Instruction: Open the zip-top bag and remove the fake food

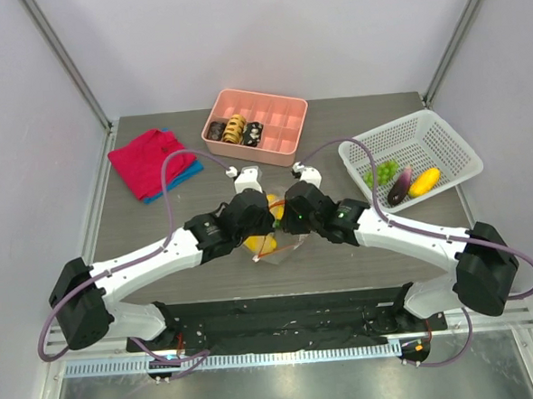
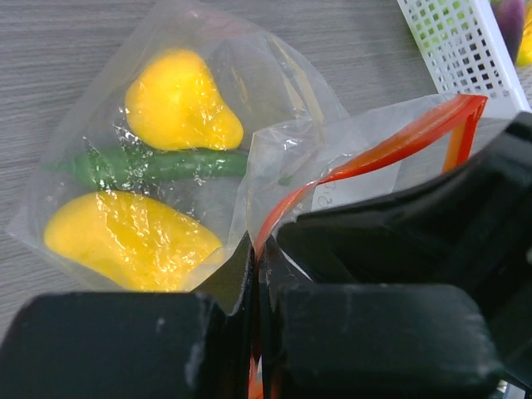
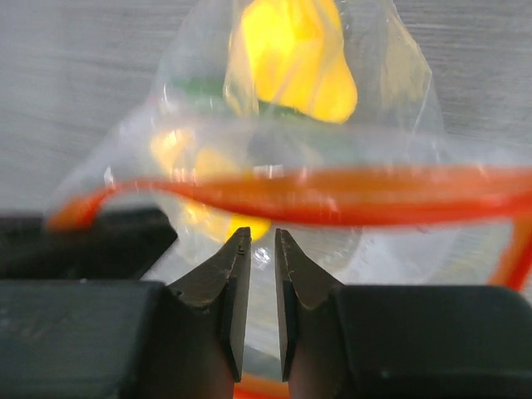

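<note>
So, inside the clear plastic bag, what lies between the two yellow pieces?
A long glossy green plastic vegetable lies between the upper yellow plastic piece and the lower yellow piece, as the left wrist view shows.

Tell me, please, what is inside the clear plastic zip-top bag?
The zip-top bag shows two glossy yellow plastic fruits and a long green vegetable; the left gripper hides its near corner.

The desk [image 1: 343, 267] is gray with wood lines. On it sit a red cloth [image 1: 146, 162], a pink tray [image 1: 273, 154], a white basket [image 1: 426, 140] and, in the middle, the zip-top bag [image 1: 274, 249].
</note>
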Available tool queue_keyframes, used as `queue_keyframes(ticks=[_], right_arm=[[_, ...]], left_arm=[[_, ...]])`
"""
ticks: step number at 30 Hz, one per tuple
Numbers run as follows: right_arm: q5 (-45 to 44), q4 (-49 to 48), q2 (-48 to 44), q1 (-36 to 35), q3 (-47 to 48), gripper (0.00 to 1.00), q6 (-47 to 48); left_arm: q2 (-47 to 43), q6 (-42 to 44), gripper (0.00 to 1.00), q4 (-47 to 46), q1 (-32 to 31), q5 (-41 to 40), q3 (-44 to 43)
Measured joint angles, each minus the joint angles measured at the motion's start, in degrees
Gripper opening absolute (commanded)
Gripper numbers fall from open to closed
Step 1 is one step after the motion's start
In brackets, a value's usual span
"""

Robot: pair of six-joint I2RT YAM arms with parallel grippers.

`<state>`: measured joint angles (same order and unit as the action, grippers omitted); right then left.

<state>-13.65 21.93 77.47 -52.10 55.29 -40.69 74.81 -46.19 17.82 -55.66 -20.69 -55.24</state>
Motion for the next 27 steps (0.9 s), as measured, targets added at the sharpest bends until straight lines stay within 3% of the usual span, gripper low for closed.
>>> queue_keyframes(ticks=[7, 14, 27], right_arm=[[-4.31, -6.62, 1.01, 1.57, -1.99, 0.27, -15.28], [-5.35, -12.46, 1.40, 3.56, -6.40, 0.28, -23.34], [-6.27, -27.58, 7.08, 3.89, -12.87, 0.39, -16.41]], left_arm=[[2.91, -0.17, 0.00, -0.85, -1.66, 0.66, -0.02], [3.19, -0.74, 0.00, -2.08, -1.77, 1.20, -0.02], [3.48, -1.09, 0.00, -1.55, -2.03, 1.36, -0.07]])
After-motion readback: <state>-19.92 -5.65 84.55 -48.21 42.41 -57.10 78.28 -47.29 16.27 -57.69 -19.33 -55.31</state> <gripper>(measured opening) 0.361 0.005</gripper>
